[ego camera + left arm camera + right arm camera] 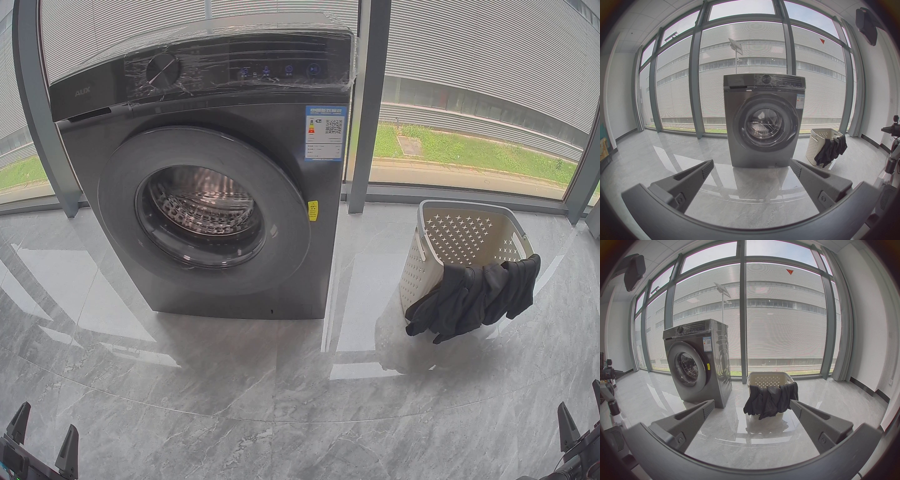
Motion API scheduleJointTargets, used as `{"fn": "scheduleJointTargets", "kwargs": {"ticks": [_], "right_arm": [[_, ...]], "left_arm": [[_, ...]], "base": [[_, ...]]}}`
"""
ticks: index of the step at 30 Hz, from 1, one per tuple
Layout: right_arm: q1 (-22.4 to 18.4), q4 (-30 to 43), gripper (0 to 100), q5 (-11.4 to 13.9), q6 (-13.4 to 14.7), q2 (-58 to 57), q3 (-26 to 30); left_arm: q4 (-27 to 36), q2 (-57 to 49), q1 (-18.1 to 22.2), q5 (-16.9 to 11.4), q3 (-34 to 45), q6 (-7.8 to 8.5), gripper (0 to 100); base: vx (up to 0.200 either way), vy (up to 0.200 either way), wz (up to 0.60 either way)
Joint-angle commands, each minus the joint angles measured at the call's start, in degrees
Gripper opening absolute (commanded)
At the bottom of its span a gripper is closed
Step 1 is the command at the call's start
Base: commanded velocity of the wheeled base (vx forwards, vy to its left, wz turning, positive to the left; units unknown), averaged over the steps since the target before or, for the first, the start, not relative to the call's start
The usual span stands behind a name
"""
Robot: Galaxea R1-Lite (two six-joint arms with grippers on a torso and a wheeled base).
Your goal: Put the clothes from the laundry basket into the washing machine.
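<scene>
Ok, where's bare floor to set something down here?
Bare floor lies between the washing machine and the laundry basket, and broadly in front of both. Crowded: the basket's near rim, draped with dark clothes.

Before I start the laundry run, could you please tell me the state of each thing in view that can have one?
Washing machine door: shut.
Laundry basket: upright.
Dark clothes: draped over the basket's near rim, hanging down outside.
Left end effector: open, empty.
Right end effector: open, empty.
</scene>
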Motion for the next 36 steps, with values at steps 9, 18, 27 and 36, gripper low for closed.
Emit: {"fn": "scheduleJointTargets", "kwargs": {"ticks": [9,18,27,36], "right_arm": [[0.0,0.0,100,0.0,0.0,-0.9,1.0],[0.0,0.0,100,0.0,0.0,-0.9,1.0],[0.0,0.0,100,0.0,0.0,-0.9,1.0],[0.0,0.0,100,0.0,0.0,-0.9,1.0]], "left_arm": [[0.0,-0.9,0.0,0.0,1.0,-0.04,100],[0.0,-0.9,0.0,0.0,1.0,-0.04,100],[0.0,-0.9,0.0,0.0,1.0,-0.04,100],[0.0,-0.9,0.0,0.0,1.0,-0.04,100]], "base": [[0.000,-0.022,0.00],[0.000,0.000,0.00],[0.000,-0.178,0.00],[0.000,-0.200,0.00]]}}
